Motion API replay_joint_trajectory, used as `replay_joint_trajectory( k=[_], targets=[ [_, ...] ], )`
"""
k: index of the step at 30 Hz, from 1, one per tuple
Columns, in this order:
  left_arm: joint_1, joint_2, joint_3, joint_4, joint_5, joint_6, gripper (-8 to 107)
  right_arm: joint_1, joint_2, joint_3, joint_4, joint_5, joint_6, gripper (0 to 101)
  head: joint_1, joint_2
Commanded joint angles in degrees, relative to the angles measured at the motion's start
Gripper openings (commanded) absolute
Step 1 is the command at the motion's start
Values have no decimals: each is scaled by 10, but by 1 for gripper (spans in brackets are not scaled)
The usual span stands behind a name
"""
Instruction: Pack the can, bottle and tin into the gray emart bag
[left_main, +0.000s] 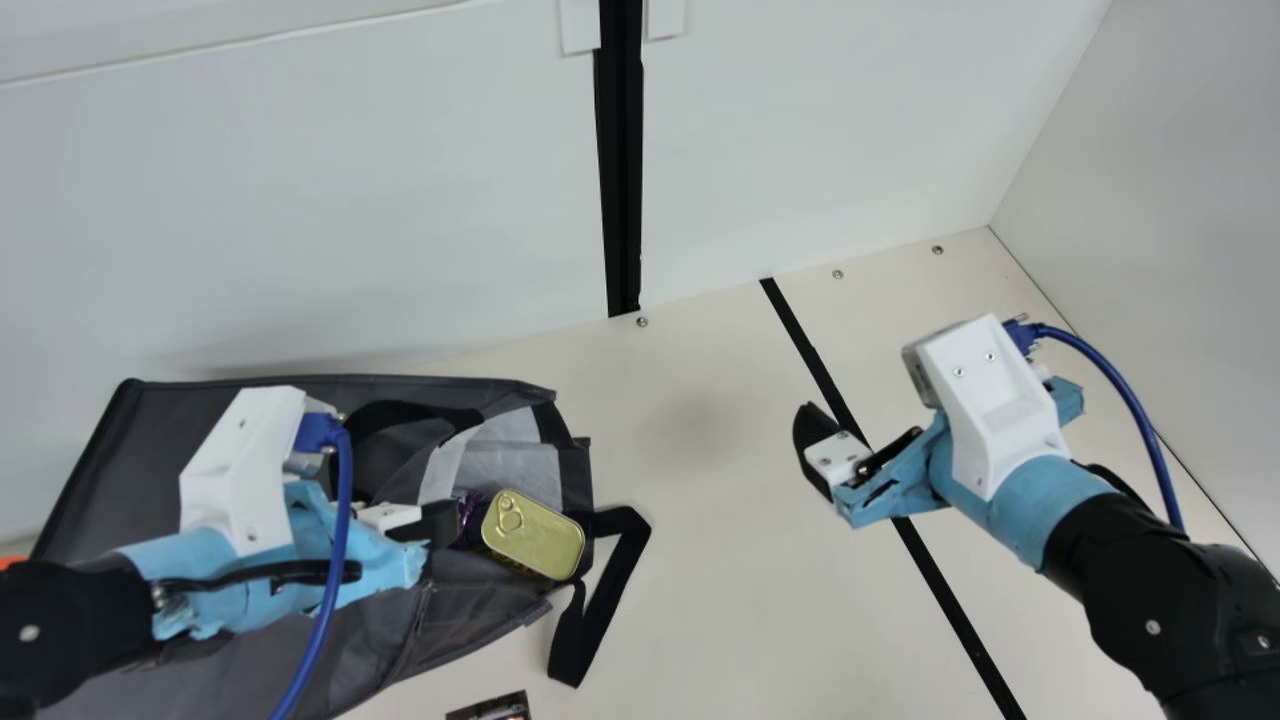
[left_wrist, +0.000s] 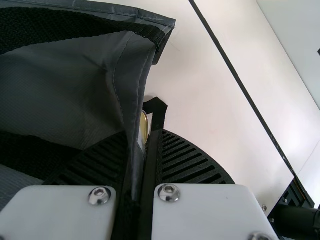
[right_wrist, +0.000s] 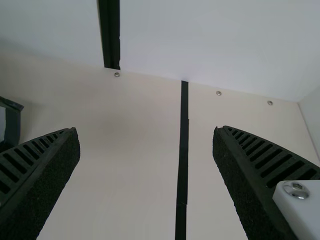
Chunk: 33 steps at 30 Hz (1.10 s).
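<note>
The gray bag (left_main: 180, 430) lies on its side at the left, its mouth facing the middle of the table. At that mouth rests the gold tin (left_main: 535, 535), beside a small purple item (left_main: 470, 512) I cannot identify. My left gripper (left_main: 440, 524) is over the bag, just left of the tin. In the left wrist view, my left gripper (left_wrist: 144, 165) pinches the edge of the bag (left_wrist: 95, 85); a sliver of the tin (left_wrist: 144, 126) shows beyond. My right gripper (left_main: 848, 452) hangs over the right half; in the right wrist view, this gripper (right_wrist: 146, 150) is open with nothing between its fingers.
A black strap loop (left_main: 600, 600) extends from the bag's mouth. A dark printed item (left_main: 492, 708) is cut off by the main view's bottom edge. White walls (left_main: 350, 200) stand behind and at the right. Bare table (left_main: 720, 560) lies between the bag and my right arm.
</note>
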Motion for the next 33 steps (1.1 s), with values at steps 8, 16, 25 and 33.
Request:
replay_joint_trajectory(
  k=[8, 16, 25, 33],
  targets=[
    [0, 0, 0, 0, 0, 0, 10, -32, -8, -16, -77, 12, 60, 91, -13, 0],
    [0, 0, 0, 0, 0, 0, 10, -52, -15, -42, -153, 37, 132, 91, -13, 0],
    [0, 0, 0, 0, 0, 0, 10, -53, -25, -74, -232, 80, 214, 91, -13, 0],
    [0, 0, 0, 0, 0, 0, 10, -47, -36, -95, -281, 117, 268, 91, -13, 0]
  ],
)
